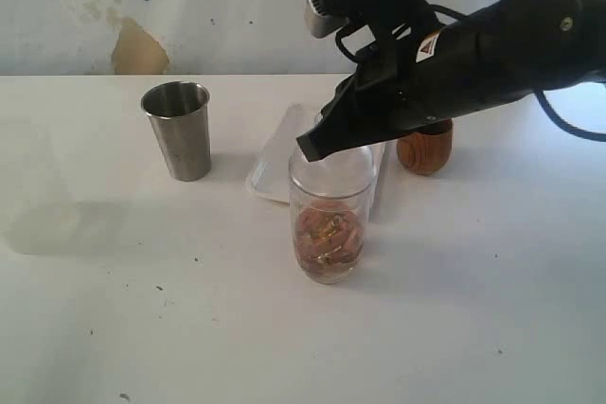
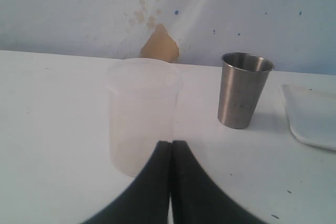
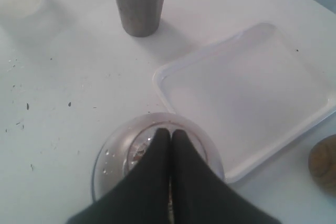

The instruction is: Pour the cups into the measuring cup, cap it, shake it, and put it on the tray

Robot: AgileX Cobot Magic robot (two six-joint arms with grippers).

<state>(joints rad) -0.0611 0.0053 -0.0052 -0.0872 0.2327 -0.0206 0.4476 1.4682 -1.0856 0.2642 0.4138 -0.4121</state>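
your right hand [image 1: 314, 146] hangs pinched fully shut and empty, its tip right over the mouth of the measuring cup [image 1: 329, 219]. the cup stands upright on the desk [image 1: 142, 309], just in front of the tray [image 1: 268, 172], with brownish pieces lying in its bottom. the steel tumbler [image 1: 178, 130] and the wooden cup [image 1: 424, 147] both stand upright on the desk, apart from it, so the pouring looks done and capping looks like the step in hand (the clear domed lid is already on the rim). your left hand [image 2: 171, 148] is likewise closed on nothing, just beside the frosted cup [image 2: 142, 114]. next you'd need to open the right hand and move it off the cover.
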